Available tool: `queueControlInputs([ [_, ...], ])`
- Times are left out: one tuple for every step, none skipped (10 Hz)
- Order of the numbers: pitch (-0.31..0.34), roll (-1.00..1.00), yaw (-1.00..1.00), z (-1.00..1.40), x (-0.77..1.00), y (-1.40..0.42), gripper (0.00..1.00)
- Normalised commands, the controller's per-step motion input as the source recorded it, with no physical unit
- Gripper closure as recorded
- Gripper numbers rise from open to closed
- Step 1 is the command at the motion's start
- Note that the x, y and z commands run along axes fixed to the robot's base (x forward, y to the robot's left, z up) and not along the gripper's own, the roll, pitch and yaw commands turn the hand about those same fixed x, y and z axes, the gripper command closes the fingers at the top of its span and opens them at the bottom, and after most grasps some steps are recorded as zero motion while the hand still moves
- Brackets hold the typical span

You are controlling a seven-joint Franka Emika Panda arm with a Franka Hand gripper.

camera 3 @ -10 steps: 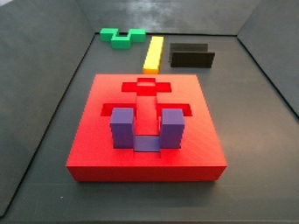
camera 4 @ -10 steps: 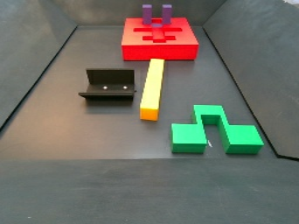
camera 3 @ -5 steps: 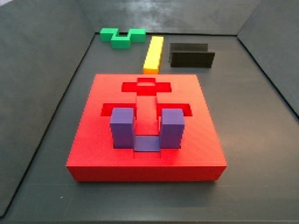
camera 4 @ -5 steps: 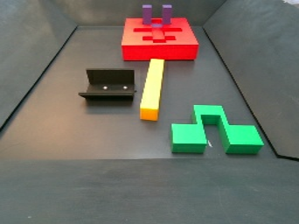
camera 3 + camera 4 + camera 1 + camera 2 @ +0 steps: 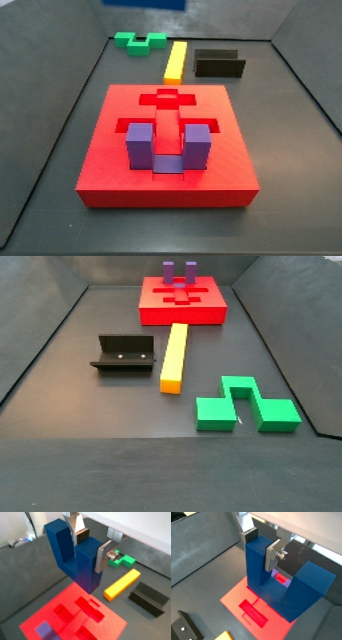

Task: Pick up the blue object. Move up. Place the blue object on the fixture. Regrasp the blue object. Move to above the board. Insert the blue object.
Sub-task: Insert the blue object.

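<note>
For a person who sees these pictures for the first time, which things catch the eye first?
In both wrist views, the gripper holds the blue object by one prong, high above the board. A purple U-shaped block already sits in the board. The yellow bar lies between the fixture and the green block.

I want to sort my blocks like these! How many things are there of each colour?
Blue: 1, the blue object, held in the gripper above the board
Red: 1, the board
Purple: 1, the purple block sitting in the board
Yellow: 1, the yellow bar
Green: 1, the green block
Black: 1, the fixture
Total: 6
</note>
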Motion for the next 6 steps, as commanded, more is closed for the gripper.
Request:
queueControlInputs([
  [-0.154,-0.1,0.0,-0.72,0.69,0.4,1.0],
  [-0.147,-0.12,0.0,-0.71,0.59,0.38,1.0],
  [-0.13,-0.16,0.0,-0.72,0.51,0.34,1.0],
  [-0.147,-0.15,0.0,-0.74,0.38,0.2,1.0],
  [-0.179,-0.13,0.0,-0.73,0.28,0.12,1.0],
  [-0.23,-0.11,0.0,-0.71,0.05,0.0,1.0],
])
